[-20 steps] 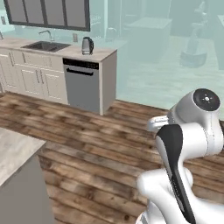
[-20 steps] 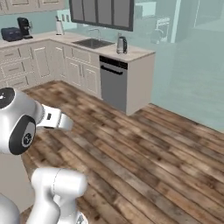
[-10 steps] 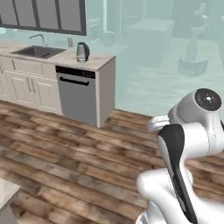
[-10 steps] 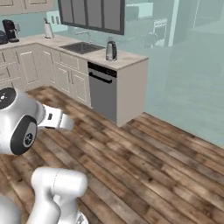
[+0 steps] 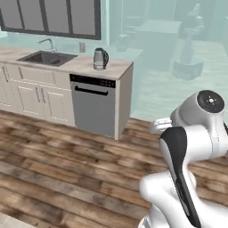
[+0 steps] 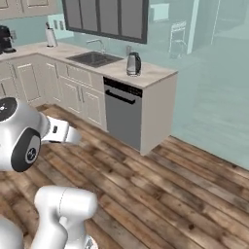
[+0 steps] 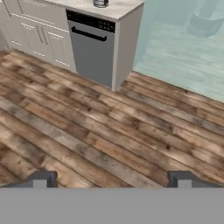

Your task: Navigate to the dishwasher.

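Note:
The dishwasher (image 5: 94, 108) (image 6: 122, 116) (image 7: 92, 54) has a flat grey front, a black control strip on top and a black bar handle. It sits at the end of the counter run, ahead of me across the wooden floor. My gripper (image 7: 111, 178) points down at the floor short of it, its two dark fingertips (image 7: 42, 178) far apart and open, with nothing between them.
A kettle (image 5: 100, 59) (image 6: 133, 63) stands on the counter above the dishwasher, with a sink (image 5: 46, 57) (image 6: 94, 59) to its left. Cream cabinet doors (image 5: 35, 100) run leftward. A coffee machine (image 6: 5, 39) sits far left. Open wooden floor (image 7: 87, 131) lies between me and the counter.
The whole scene has shifted: the base has driven closer, so the dishwasher and counter look larger and nearer the middle. The arm's pose is unchanged.

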Controlling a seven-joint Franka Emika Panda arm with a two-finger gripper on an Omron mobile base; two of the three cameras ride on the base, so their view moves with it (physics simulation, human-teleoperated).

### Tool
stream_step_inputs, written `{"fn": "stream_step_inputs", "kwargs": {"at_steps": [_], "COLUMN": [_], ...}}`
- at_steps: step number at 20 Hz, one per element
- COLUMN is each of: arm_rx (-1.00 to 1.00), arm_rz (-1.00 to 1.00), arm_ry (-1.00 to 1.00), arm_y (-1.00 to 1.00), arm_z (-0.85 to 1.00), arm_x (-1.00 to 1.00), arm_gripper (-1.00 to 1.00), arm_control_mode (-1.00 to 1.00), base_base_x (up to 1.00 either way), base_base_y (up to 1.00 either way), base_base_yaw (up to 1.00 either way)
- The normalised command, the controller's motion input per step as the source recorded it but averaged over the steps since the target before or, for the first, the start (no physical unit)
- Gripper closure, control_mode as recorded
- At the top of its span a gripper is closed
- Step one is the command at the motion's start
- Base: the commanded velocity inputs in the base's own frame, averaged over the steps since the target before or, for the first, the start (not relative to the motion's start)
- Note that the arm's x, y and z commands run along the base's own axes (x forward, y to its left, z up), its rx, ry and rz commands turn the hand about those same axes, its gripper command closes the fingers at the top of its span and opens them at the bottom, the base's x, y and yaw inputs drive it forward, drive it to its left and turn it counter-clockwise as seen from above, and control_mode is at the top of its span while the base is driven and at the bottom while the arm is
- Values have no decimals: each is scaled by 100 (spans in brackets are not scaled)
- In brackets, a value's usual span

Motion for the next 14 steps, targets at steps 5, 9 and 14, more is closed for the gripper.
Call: {"fn": "stream_step_inputs", "kwargs": {"at_steps": [5,9,14], "arm_rx": [0,0,0], "arm_rz": [0,0,0], "arm_ry": [0,0,0], "arm_y": [0,0,0], "arm_z": [0,0,0], "arm_x": [0,0,0], "arm_gripper": [-100,-100,-100], "arm_control_mode": [100,100,100], "base_base_x": [100,100,100], "base_base_y": [-35,-100,-59], "base_base_yaw": [-9,-11,-17]}}
